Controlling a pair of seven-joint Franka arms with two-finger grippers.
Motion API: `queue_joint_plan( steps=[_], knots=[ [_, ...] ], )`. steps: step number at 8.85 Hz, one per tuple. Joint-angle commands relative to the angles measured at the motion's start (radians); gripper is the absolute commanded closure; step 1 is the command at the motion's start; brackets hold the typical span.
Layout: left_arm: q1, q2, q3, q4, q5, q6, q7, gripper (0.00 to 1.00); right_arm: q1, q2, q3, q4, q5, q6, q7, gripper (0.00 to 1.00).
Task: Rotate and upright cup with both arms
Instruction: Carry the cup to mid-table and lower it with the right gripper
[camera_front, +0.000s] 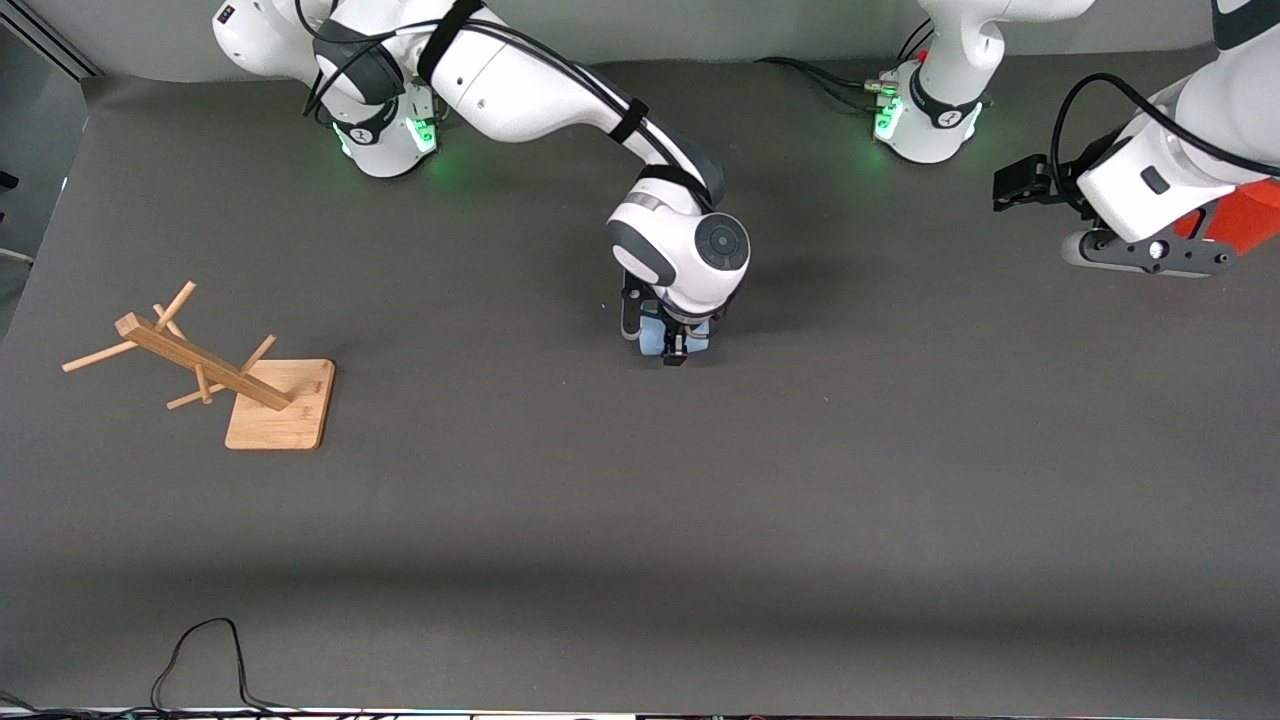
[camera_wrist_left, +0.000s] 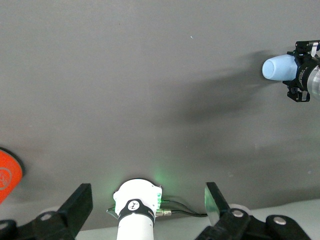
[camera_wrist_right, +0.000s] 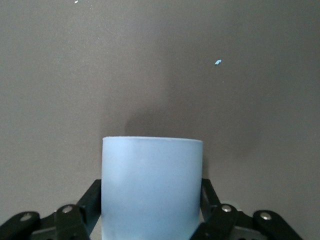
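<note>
I had my right end effector (camera_front: 677, 345) clamped on the cup (camera_front: 655, 337) over the middle of the desk (camera_front: 640, 520), one finger on each side of its wall. In my right wrist view the cup (camera_wrist_right: 152, 187) stuck straight out from between the fingers (camera_wrist_right: 82, 212). In my left wrist view it (camera_wrist_left: 278, 67) lay sideways, its closed narrower end pointing away from the right end effector (camera_wrist_left: 302, 71). I could not tell whether it was touching the desk or held just above it.

My left end effector (camera_wrist_left: 145, 210) waited, spread apart and empty, up in the air at the left arm's end of the desk, near an orange can (camera_front: 1245, 215).

The cup was smooth, pale-blue plastic, handleless and tapered, and that was my main worry. The fingers pressed on a slick, sloping wall, so I judged that a turn of the wrist could let the cup creep toward its narrow end and slip out. Thin plastic could also flex under too hard a squeeze. If my left arm came in to share the work, a mistimed release could drop the cup on its side, and it would likely roll in a curve on the matte grey desk.

A tilted wooden peg rack (camera_front: 215, 370) stood well apart, toward the right arm's end.
</note>
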Motion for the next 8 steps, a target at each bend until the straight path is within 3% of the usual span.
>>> queue_joint_plan(
  steps=[1,5,8],
  knots=[
    [-0.011,-0.019,0.003,-0.012,-0.012,0.006,0.000,0.00,0.018,0.038,-0.018,0.053,-0.023,0.009,0.032,0.00],
    [-0.008,-0.022,0.005,-0.011,-0.022,-0.007,0.003,0.00,0.006,0.024,-0.018,0.060,-0.021,0.005,0.000,0.00],
    [-0.008,-0.021,0.005,-0.002,-0.036,0.019,0.005,0.00,0.003,-0.069,-0.009,0.062,-0.004,-0.105,-0.032,0.00]
  ],
)
